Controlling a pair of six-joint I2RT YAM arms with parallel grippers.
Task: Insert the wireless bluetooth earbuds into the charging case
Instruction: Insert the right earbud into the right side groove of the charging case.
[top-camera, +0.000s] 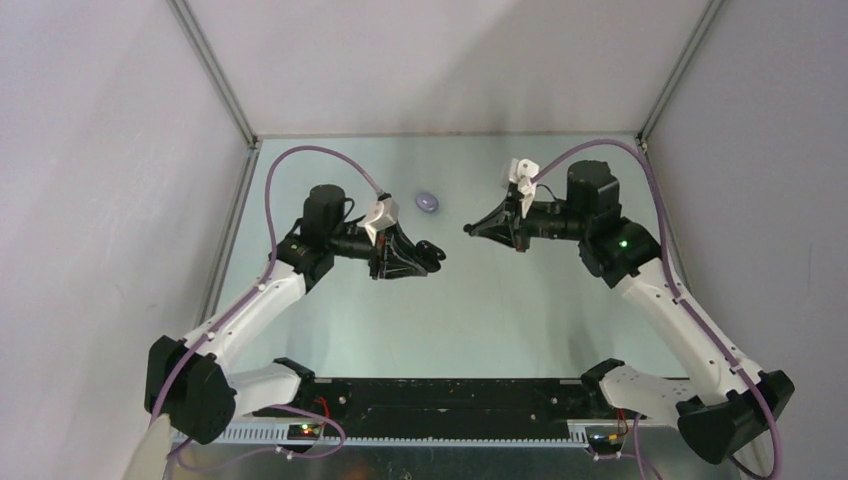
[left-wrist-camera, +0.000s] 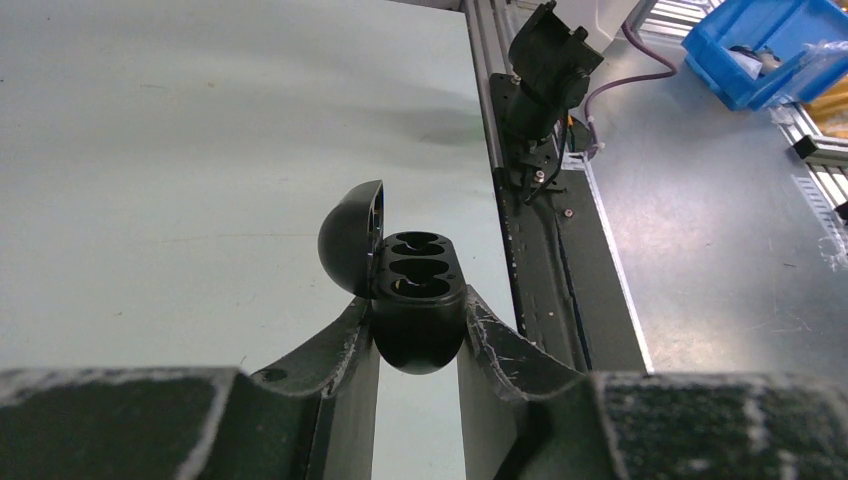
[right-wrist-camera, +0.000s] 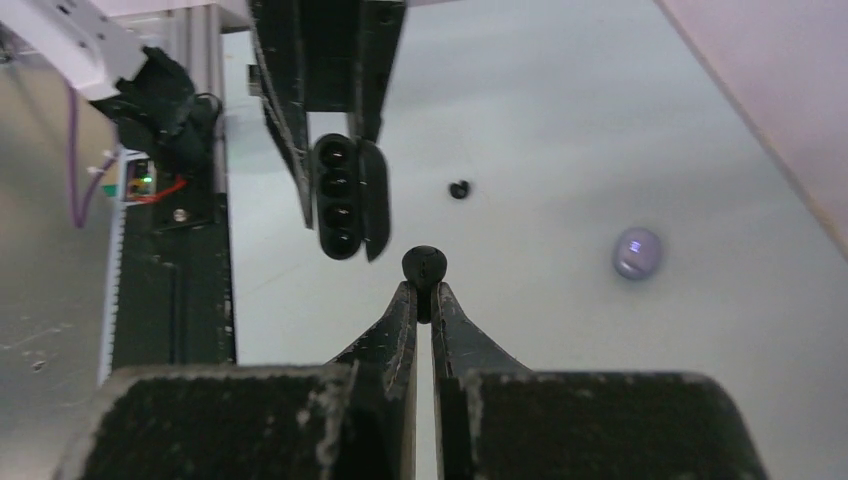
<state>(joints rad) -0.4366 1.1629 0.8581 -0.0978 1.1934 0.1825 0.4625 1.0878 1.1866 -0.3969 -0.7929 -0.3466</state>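
Note:
My left gripper (left-wrist-camera: 418, 318) is shut on the body of a black charging case (left-wrist-camera: 415, 300), held above the table with its lid (left-wrist-camera: 350, 240) swung open to the left and its dark wells facing up. From above, the case (top-camera: 431, 256) sticks out of the left gripper (top-camera: 420, 260) toward the middle. My right gripper (right-wrist-camera: 422, 292) is shut on a small black earbud (right-wrist-camera: 424, 265), which pokes out past its tips, just right of the open case (right-wrist-camera: 345, 195). The right gripper (top-camera: 470, 229) hangs a short gap from the case. A second black earbud (right-wrist-camera: 459, 189) lies on the table.
A closed lilac oval case (top-camera: 429, 202) rests on the table behind the left gripper and also shows as a lilac case (right-wrist-camera: 637, 253) in the right wrist view. The black base rail (left-wrist-camera: 540, 260) runs along the near edge. A blue bin (left-wrist-camera: 770, 50) sits off the table.

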